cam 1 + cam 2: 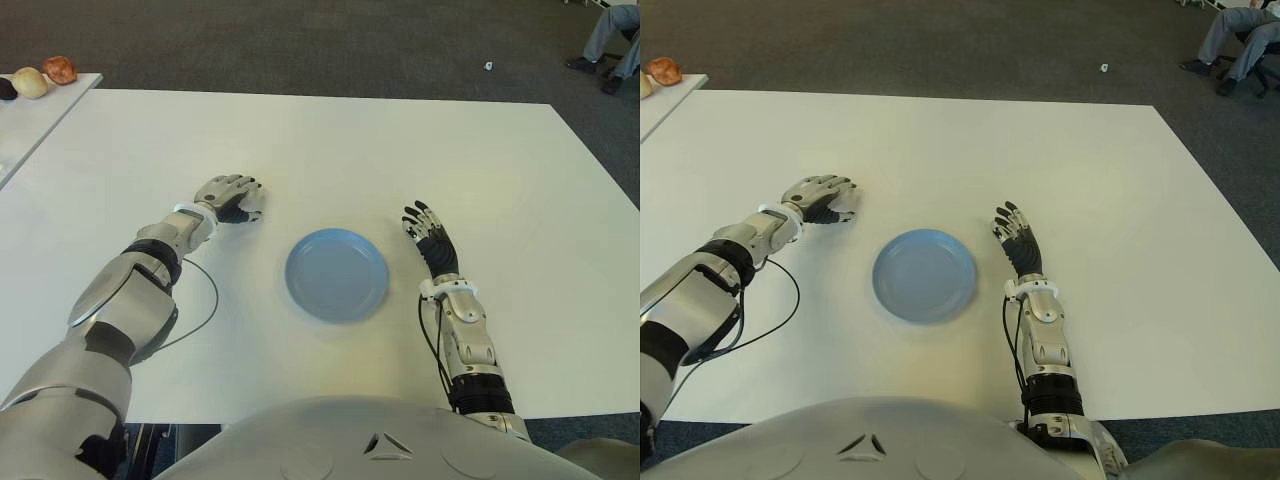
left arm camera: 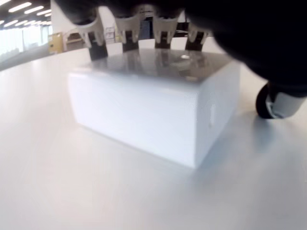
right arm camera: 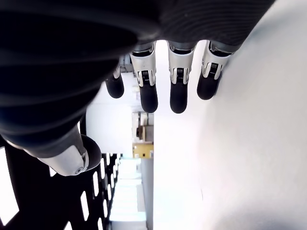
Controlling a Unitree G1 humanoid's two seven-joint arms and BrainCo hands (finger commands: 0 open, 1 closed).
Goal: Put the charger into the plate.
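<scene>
The left hand (image 1: 230, 196) arches palm-down over the white charger (image 2: 153, 110), fingers (image 2: 127, 26) open over its top and thumb beside it, on the bench (image 1: 330, 150) left of the plate (image 1: 336, 274). The right hand (image 1: 432, 238) is raised, fingers extended, empty, right of the plate.

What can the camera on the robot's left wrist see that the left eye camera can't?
Only the left wrist view shows the white box-shaped charger sitting on the table, with the left hand's fingers over its top. Whether they grip it yet is unclear.

Only the left eye view shows the round light blue plate, with nothing in it, the right hand with fingers spread to the right of the plate, a person's legs far off, and rounded items on a side table.

Both show the left hand and the white table.
</scene>
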